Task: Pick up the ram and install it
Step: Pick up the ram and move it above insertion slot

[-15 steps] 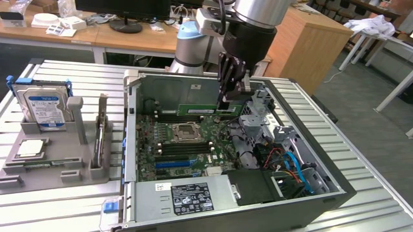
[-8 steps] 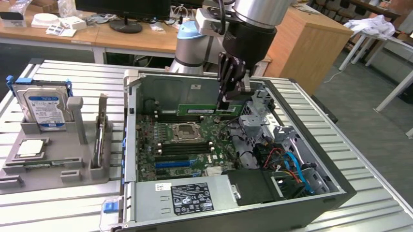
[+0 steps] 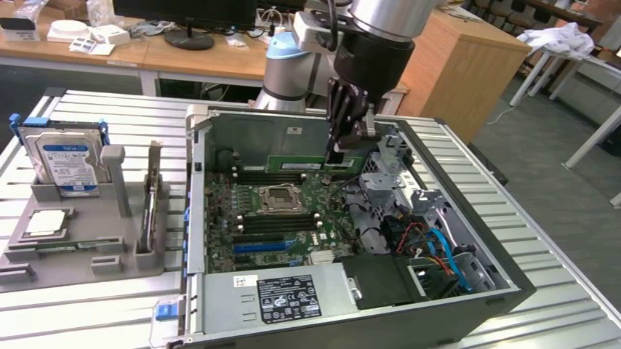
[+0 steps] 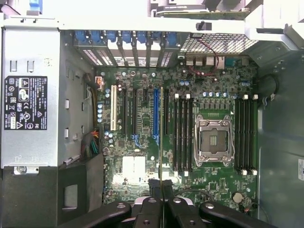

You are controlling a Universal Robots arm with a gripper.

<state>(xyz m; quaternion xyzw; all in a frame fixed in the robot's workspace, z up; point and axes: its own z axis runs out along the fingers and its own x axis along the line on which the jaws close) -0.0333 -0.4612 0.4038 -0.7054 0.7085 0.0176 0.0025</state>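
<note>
Claw (image 3: 342, 147) clamped narrow on the ram (image 3: 297, 166), stick gripped edge-down between its fingers, motherboard (image 3: 281, 211) below it, inside open case (image 3: 505, 291).

ram (image 3: 296, 166): two
pincer (image 3: 338, 154): one
hard drive (image 3: 66, 163): one
processor chip (image 3: 46, 222): one
computer case (image 3: 505, 294): one
processor socket (image 4: 213, 140): one
memory slot banks (image 4: 183, 133): two
power supply (image 4: 31, 104): one
white expansion slot (image 4: 113, 108): one
blue expansion slot (image 4: 155, 114): one
grey parts holder (image 3: 87, 243): one
counter (image 3: 97, 309): one

Behind, we see a wooden desk (image 3: 228, 57) with white boxes (image 3: 92, 35) and a monitor foot (image 3: 189, 38). On the exterior view's right stand a wooden cabinet (image 3: 456, 73) and white table legs (image 3: 594, 137) on grey floor (image 3: 543, 182).
</note>
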